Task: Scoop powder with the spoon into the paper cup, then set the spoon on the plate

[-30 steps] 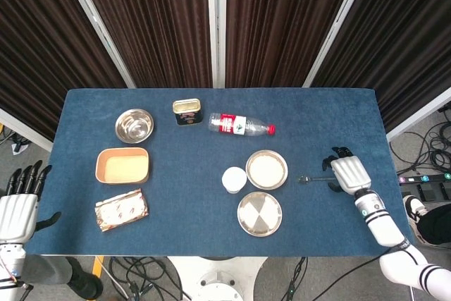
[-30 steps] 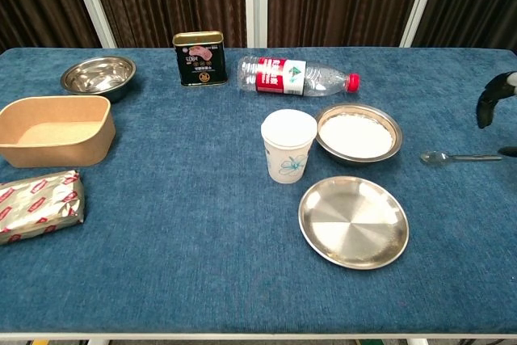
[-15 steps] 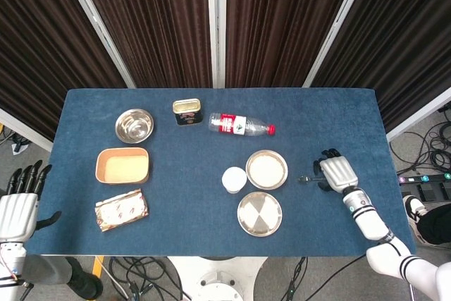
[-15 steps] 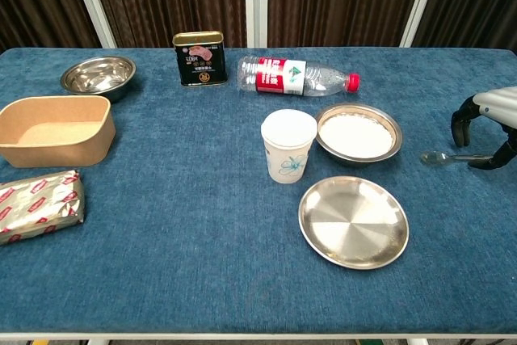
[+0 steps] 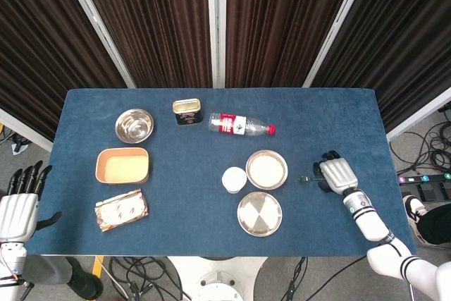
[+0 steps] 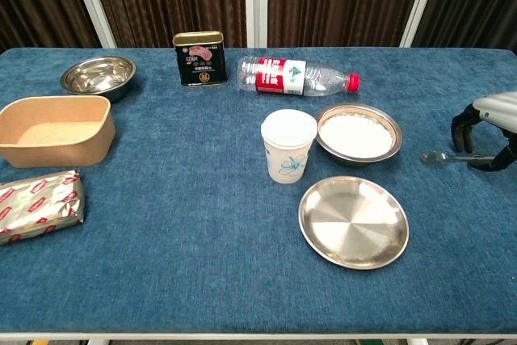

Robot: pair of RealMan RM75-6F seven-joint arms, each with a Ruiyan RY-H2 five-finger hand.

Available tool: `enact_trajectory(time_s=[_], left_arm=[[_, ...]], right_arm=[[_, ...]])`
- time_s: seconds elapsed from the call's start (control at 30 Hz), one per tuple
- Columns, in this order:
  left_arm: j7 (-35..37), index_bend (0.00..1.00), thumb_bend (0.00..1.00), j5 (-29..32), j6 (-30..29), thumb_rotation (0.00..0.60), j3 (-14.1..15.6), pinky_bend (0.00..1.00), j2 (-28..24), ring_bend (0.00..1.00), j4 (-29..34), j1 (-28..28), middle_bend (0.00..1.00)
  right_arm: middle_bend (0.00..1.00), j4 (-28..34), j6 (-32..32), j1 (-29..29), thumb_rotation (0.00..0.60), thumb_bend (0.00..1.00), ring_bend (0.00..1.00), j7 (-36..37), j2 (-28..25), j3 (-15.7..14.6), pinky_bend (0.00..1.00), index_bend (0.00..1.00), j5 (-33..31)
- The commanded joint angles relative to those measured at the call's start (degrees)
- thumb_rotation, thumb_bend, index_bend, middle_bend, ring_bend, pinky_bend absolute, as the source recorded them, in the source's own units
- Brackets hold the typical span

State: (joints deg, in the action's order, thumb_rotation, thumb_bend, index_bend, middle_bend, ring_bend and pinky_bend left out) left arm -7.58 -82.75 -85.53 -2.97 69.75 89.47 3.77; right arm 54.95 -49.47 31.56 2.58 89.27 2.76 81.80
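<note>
**Right hand brought over the spoon handle**

Over the last second the right hand has been moved inward and lowered over the handle of the spoon, which lies flat on the table right of the powder bowl. Its fingers are curled around the handle; a firm grip cannot be told. The left hand is held off-table, fingers apart. Scooping has not begun.

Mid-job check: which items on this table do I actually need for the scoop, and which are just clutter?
Needed:
spoon, under the right hand
bowl of powder
paper cup
empty plate

Clutter:
water bottle, lying on its side
tin can
empty steel bowl
paper tray
foil packet
</note>
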Motion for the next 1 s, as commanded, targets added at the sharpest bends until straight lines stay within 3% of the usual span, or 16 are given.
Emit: enact_trajectory(time_s=[0.03,1.0], left_arm=[[0.14,0.11,0.00,-0.01,0.04,0.600,0.04,0.02,0.00,0.01,-0.05,-0.01,0.08],[2.47,0.11,0.00,0.19,0.41,0.600,0.18,0.02,1.33,0.01,-2.42,-0.16,0.08]], right_arm=[[0.46,0.57,0.23,-0.01,0.600,0.25,0.19,-0.54,-0.31,-0.05,0.15,0.44,-0.39],[0.49,1.54,1.64,0.65,0.600,0.29,0.21,-2.76,-0.03,0.04,0.15,0.51,-2.40]])
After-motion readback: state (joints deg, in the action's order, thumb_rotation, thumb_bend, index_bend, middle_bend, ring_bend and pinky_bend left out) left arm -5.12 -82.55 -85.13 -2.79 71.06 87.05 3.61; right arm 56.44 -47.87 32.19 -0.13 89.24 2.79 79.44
